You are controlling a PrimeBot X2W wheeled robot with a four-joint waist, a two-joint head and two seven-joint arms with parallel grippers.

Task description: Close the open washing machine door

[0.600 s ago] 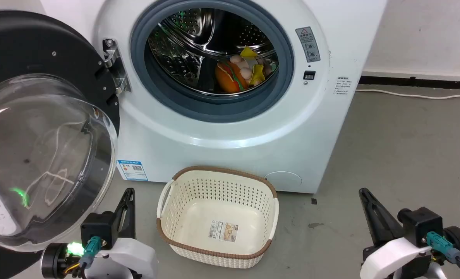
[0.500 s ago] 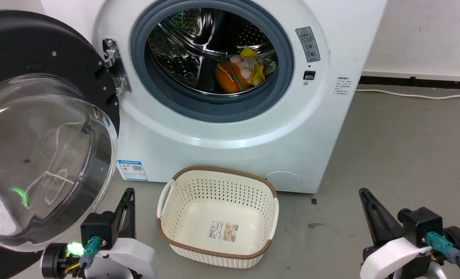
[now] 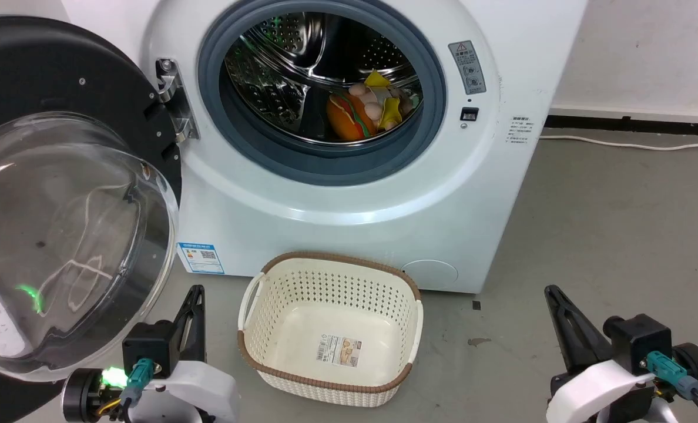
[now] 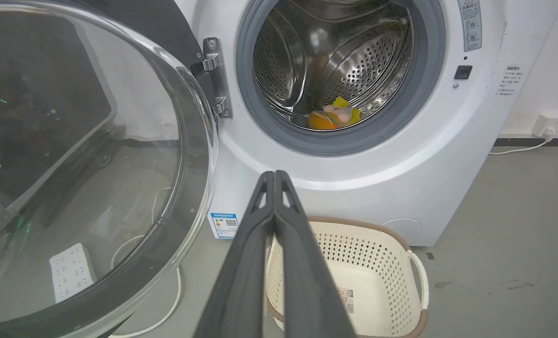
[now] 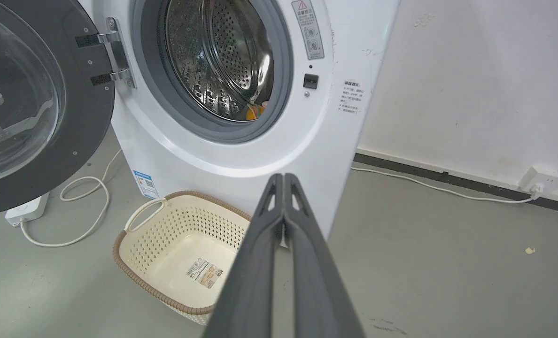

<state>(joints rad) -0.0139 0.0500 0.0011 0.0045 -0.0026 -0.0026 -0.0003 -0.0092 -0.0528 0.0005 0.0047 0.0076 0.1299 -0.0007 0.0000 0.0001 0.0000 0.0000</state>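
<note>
— Entry one: washing machine door (image 3: 61,194)?
— Swung wide open on its hinge, left of the drum (image 3: 302,64).
— Status of left jaws, right jaws?
— Both pressed together, holding nothing.
— Other?
— Cream laundry basket (image 3: 331,329), on the floor before the machine.

Room setting. A smooth grey floor (image 3: 607,235), marked by a few small dark stains (image 3: 478,341), meets a plain white wall (image 3: 648,53) at a black baseboard (image 3: 637,125). A thin white cable (image 3: 648,147) lies just beside the baseboard and reaches a white wall socket (image 5: 539,177). A white power strip (image 5: 25,211) rests on the floor, its cord (image 5: 67,244) in loose loops. Lighting is even, with soft shadows.
</note>
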